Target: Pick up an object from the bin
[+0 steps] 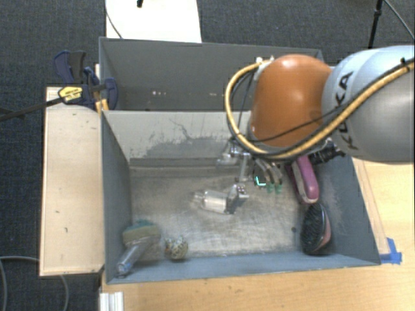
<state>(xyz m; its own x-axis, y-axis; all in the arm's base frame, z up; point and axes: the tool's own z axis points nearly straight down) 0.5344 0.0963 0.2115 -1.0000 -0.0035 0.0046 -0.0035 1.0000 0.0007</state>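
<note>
Clear bottle [209,201] – on its side, mid bin [117,173] floor, lying alone | gripper [237,198] low at its right end, prob. since it's the isolated target | open/shut: can't tell | pink brush [306,179], black brush [316,229] by right wall, out of the way

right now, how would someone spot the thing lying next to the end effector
In the grey metal bin, look at the middle of the floor, just left of the end effector. A small clear container lies there, one of two see-through things; the black hairbrush and pink handle lie by the right wall.
</note>
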